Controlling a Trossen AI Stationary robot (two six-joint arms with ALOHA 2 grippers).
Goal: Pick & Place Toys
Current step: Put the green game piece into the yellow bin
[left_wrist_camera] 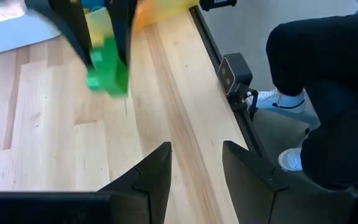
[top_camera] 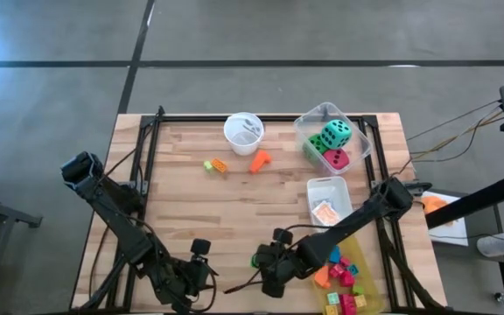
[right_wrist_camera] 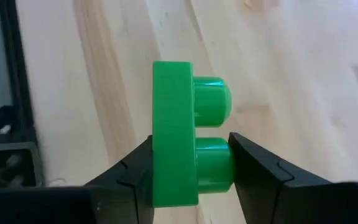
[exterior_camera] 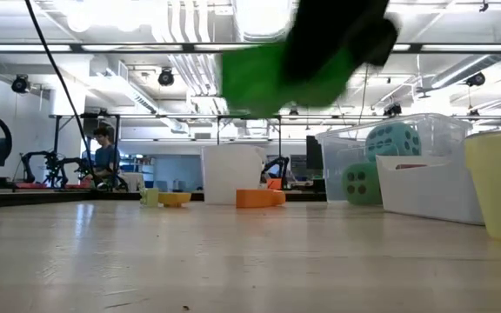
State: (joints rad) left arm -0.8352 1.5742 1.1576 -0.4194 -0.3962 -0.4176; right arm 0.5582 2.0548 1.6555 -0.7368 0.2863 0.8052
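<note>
Transport is the step you are in: your right hand (right_wrist_camera: 191, 163) is clamped on a green block (right_wrist_camera: 182, 130), lifted clear of the desk (top_camera: 234, 219) near its front edge. Next, carry it to the yellow bin (top_camera: 370, 284) just beside and release above the blocks there. Your left hand (left_wrist_camera: 196, 163) waits nearby, part-open and empty.

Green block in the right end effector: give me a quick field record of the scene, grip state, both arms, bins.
held item: green block, two studs
right end effector: shut on the green block, lifted off the table near its front edge
left end effector: open, empty, raised at the table's front left
clear bin: teal die, green die, red-pink die
yellow bin: many small blocks
loose on table: orange block, small yellow-green and orange blocks
white cup: back centre
</note>
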